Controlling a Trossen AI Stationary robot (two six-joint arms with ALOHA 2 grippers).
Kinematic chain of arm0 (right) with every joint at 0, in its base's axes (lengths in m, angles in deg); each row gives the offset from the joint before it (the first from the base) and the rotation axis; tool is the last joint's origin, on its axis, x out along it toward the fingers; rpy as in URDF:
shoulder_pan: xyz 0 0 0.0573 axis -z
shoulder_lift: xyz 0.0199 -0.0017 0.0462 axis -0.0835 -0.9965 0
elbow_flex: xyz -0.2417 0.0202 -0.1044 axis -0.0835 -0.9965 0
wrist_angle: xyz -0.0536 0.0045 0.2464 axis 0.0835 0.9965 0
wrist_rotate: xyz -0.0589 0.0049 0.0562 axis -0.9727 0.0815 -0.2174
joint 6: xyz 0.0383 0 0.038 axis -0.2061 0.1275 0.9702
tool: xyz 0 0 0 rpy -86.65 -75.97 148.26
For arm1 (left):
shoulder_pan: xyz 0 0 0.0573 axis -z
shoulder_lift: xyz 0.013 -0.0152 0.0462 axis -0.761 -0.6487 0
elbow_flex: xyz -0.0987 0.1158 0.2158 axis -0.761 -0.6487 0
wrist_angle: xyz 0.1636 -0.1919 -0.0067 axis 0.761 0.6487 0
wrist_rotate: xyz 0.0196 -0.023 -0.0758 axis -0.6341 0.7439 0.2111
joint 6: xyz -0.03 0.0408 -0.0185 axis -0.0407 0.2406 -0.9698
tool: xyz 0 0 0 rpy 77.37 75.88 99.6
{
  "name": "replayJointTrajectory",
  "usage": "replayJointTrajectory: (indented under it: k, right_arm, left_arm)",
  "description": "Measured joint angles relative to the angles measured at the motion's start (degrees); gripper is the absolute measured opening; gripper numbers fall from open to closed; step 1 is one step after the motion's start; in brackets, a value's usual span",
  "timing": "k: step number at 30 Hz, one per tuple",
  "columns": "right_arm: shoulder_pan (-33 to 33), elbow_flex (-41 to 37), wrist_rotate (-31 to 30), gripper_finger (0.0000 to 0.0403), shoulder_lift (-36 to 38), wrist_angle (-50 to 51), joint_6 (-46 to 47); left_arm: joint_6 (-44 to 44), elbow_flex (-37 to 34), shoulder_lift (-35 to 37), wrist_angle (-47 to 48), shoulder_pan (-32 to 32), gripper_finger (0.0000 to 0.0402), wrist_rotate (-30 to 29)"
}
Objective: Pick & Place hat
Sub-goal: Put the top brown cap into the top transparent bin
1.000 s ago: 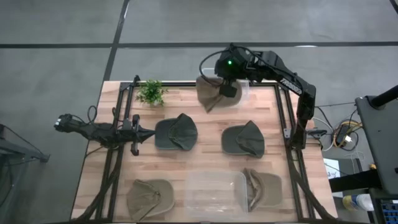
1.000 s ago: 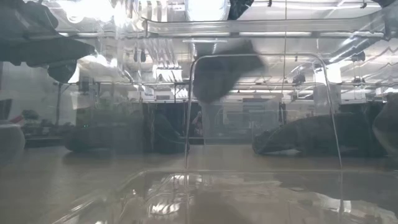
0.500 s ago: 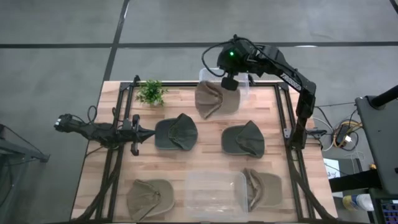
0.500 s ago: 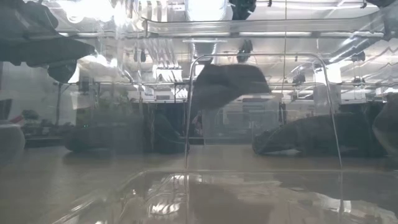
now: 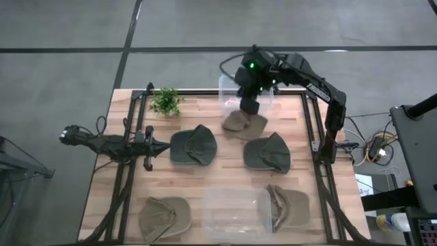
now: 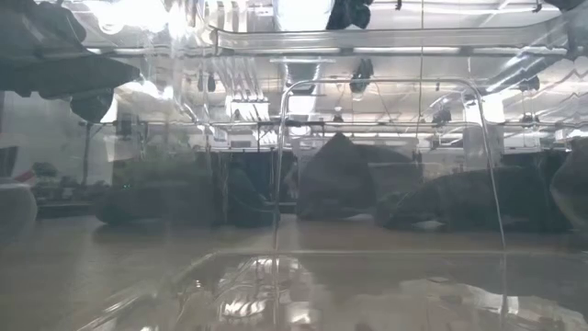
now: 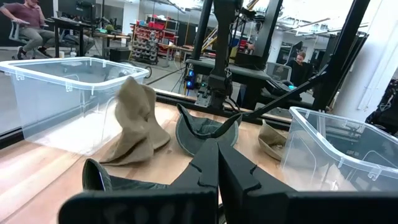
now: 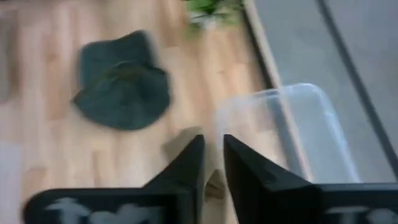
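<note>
From above, the right end effector is hanging over the far edge of the wooden counter, just beside the clear plastic bin, with the crumpled khaki fabric hat lying on the counter right under it — whether the fingers are pinching the cloth or are apart I cannot tell here. From counter height the hat is sitting as a dark mound, while the left wrist view is showing the left end effector pressed together, idle at the counter's left side, and the hat slumping upright against the bin. The right wrist view is showing its narrowly parted fingers over the counter, so if the hat is meant for the bin, doing this well probably means gripping deep on a firm fold and clearing the rim fully before letting go.
</note>
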Motion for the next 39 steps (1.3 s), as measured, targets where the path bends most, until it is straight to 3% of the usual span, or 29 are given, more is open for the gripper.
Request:
replayJointTrajectory:
  k: [5, 11, 17, 24, 35, 39]
  right_arm:
    - [-3.0, -2.2, -5.8, 0.0158, 0.0, 4.7, 3.2]
    - [-5.2, -9.1, -4.7, 0.0222, 0.2, 9.1, 8.9]
    - [-10.1, -18.7, -4.1, 0.0225, 1.2, 6.6, 9.6]
    - [-11.7, -32.7, -8.4, 0.0220, 3.3, -0.8, 16.0]
    - [-11.2, -47.2, -26.5, 0.0219, 8.2, -11.2, 18.5]
    - [-10.8, -50.9, -27.9, 0.0219, 10.5, -15.1, 18.1]
  left_arm:
    - [0.0, 0.0, 0.0, 0.0, 0.0, 0.0000, 0.0]
    - [0.0, 0.0, 0.0, 0.0, 0.0, 0.0000, 0.0]
    - [0.0, 0.0, 0.0, 0.0, 0.0, 0.0000, 0.0]
    - [0.0, 0.0, 0.0, 0.0, 0.0, 0.0000, 0.0]
    - [0.0, 0.0, -0.2, 0.0, 0.0, 0.0000, 0.0]
    - [0.0, 0.0, -0.2, 0.0, 0.0, 0.0000, 0.0]
